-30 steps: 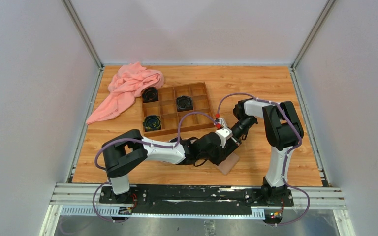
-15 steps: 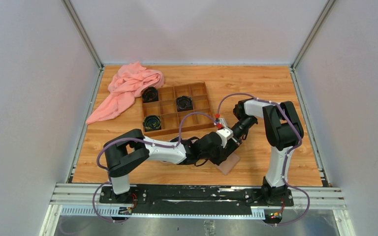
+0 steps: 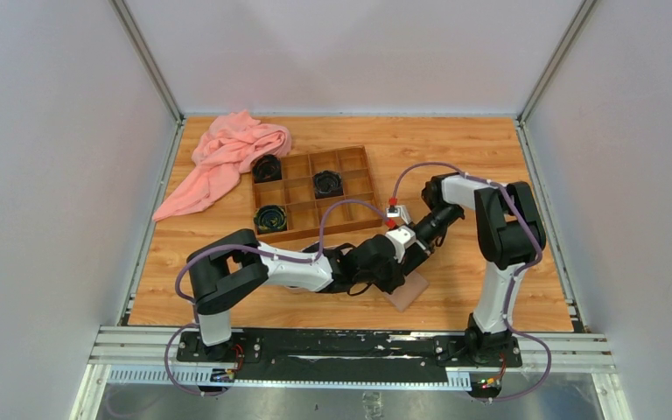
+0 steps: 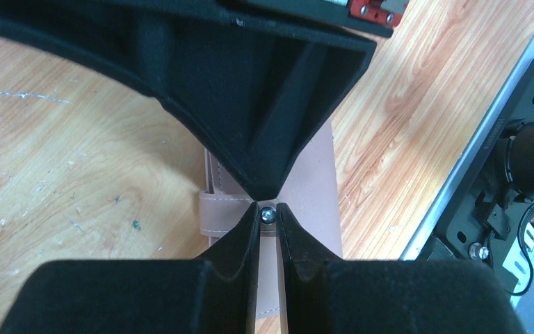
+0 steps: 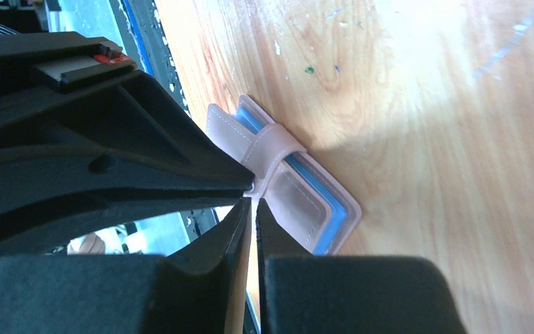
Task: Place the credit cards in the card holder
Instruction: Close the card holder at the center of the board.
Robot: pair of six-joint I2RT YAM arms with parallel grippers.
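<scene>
The closed card holder (image 3: 405, 291) lay near-right of the compartment box (image 3: 315, 150). To unfasten it, probably, the left gripper (image 4: 268, 214) pinched its snap strap (image 5: 274, 142). The right gripper (image 5: 253, 209), fingers nearly together, touched the strap; grip unclear.

The left arm (image 3: 293, 267) and right arm (image 3: 500, 229) converge at lower centre of the overhead frame.
On the left gripper (image 4: 268, 212) and right gripper (image 5: 253, 203), jaws stand at a thin slit.
</scene>
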